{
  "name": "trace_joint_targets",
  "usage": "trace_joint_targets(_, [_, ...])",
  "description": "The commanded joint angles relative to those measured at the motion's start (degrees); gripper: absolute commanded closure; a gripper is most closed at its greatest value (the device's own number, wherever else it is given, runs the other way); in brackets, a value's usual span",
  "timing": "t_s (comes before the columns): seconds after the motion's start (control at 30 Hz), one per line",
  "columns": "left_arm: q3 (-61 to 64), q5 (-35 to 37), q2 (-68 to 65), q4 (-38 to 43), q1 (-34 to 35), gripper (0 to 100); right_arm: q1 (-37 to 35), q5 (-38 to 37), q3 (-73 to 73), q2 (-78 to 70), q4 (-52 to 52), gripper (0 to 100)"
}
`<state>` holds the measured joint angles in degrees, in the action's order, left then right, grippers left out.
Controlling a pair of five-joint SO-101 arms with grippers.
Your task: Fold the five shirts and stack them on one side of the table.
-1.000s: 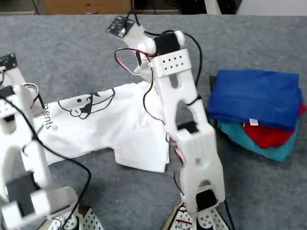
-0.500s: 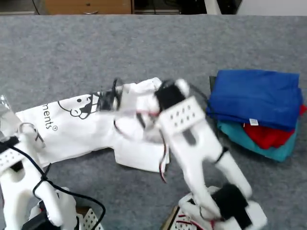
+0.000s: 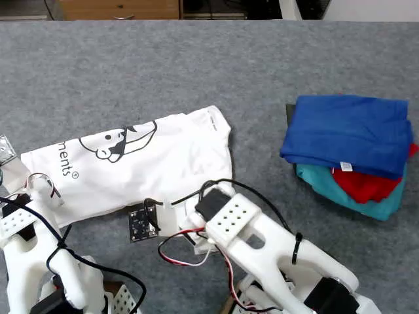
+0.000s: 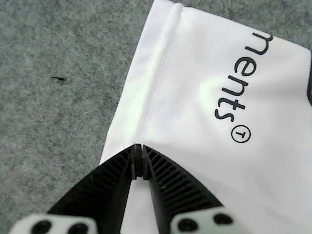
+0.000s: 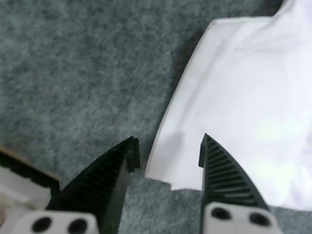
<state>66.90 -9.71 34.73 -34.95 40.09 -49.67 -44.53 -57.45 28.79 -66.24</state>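
- Change: the right arm (image 3: 262, 242), stretched far across the table (image 3: 262, 65) a second ago, has swung back and now lies low at the near edge, by the white shirt's near hem. The left arm (image 3: 33, 248) has also dropped lower at the near left corner.
- White shirt (image 3: 144, 163): spread flat on the grey table, left of centre in the high view, printed side up with a cartoon figure and dark lettering. Its near edge is partly covered by the right arm.
- Stack: folded shirts at the table's right side, well apart from the white one. Blue shirt (image 3: 347, 134) on top, red shirt (image 3: 360, 186) under it, teal shirt (image 3: 314, 180) at the bottom.
- Left gripper (image 4: 141, 163): black fingers closed tip to tip, over the white shirt just inside its stitched hem, near the lettering. Whether cloth is caught between the tips cannot be told.
- Right gripper (image 5: 168, 141): fingers spread wide, holding nothing, placed either side of a corner of the white shirt where its layered edge meets bare table.
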Motion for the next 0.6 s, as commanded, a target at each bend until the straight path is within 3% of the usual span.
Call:
trace_joint_targets(0.0, [-0.4, 0.5, 1.3, 0.9, 0.4, 98, -0.7, -0.3, -1.4, 1.6, 5.4, 78.6])
trace_joint_targets(0.3, [-0.4, 0.5, 1.3, 0.9, 0.4, 98, -0.1, -0.3, 0.0, -13.8, 13.1, 78.8])
trace_joint_targets(0.57, [-0.3, 0.5, 1.3, 0.9, 0.5, 98, 5.6, -0.7, 13.8, -29.2, 6.5, 79.0])
